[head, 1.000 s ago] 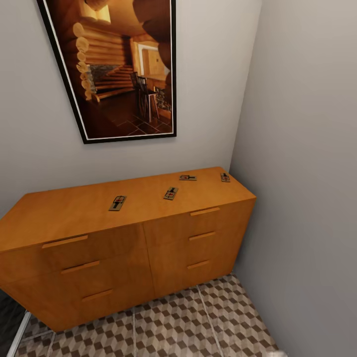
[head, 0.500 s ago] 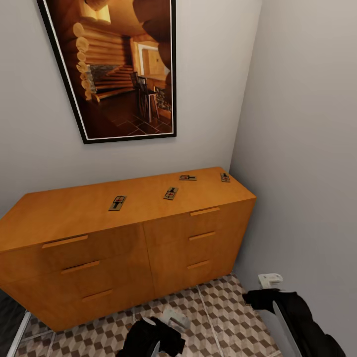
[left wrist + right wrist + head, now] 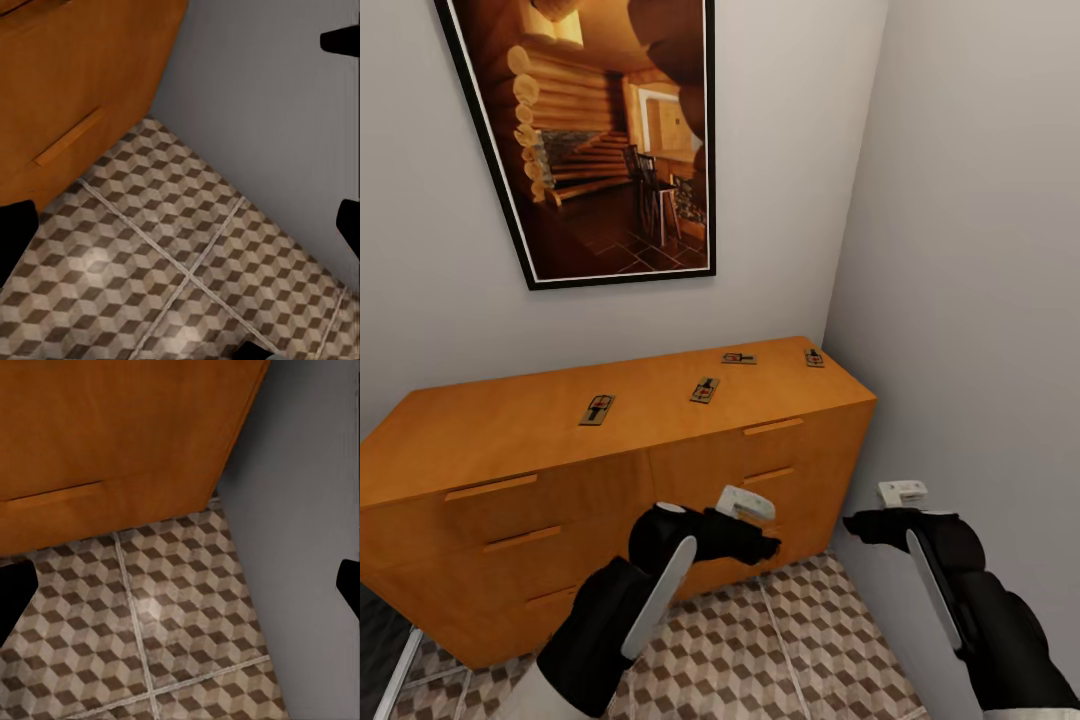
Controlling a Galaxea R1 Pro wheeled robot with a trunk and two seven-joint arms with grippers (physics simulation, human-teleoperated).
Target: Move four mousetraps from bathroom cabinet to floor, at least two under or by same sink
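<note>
Both arms had risen into the head view since half a second earlier. Left gripper point(image 3: 748, 515) hung before the cabinet point(image 3: 510, 430) drawers, right gripper point(image 3: 895, 503) near the grey wall point(image 3: 980, 300); fingers of both spread wide, empty, judging by the wrist views. Four mousetraps point(image 3: 597, 409) point(image 3: 705, 390) point(image 3: 739, 358) point(image 3: 814, 357) lay apart on the cabinet top, above the bathroom floor point(image 3: 760, 660). Framed picture point(image 3: 590, 140) hung above.

A big picture point(image 3: 600, 140) in a black frame hung on the grey wall point(image 3: 420, 300). It showed a log house room. Another grey wall point(image 3: 980, 250) met it at the corner.
</note>
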